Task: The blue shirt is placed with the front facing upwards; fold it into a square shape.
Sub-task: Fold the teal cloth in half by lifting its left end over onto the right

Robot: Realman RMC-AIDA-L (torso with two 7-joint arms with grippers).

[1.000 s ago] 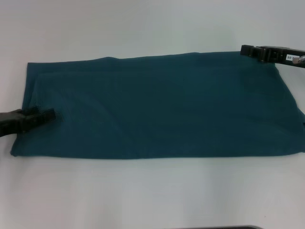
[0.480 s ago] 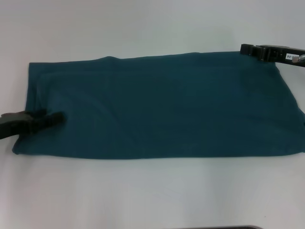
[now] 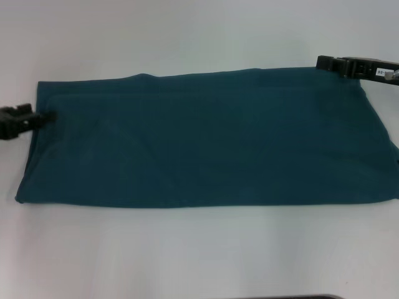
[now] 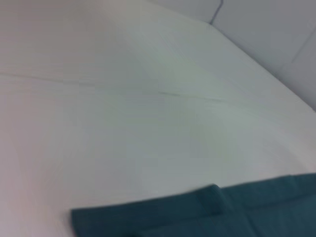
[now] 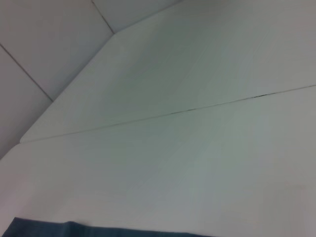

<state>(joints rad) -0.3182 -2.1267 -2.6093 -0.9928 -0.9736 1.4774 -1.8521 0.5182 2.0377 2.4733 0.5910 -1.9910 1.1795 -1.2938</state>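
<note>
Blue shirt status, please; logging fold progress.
Left gripper at the left edge of the dark teal-blue cotton shirt. Right gripper at its far right corner. Shirt a long rectangle on the white table, nothing obstructing.

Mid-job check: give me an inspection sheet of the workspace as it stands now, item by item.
Surface: white table, with a thin seam line in both wrist views.
Job's things: blue shirt lying flat as a long band across the table, plain side up, no lettering showing; not yet square.
Clutter: nothing seen.
Grippers: left gripper at the shirt's left edge, toward the far corner; right gripper at the far right corner.
Cables: nothing seen.
Surroundings: pale tiled floor beyond the table's edge; a dark strip at the head view's near edge.
</note>
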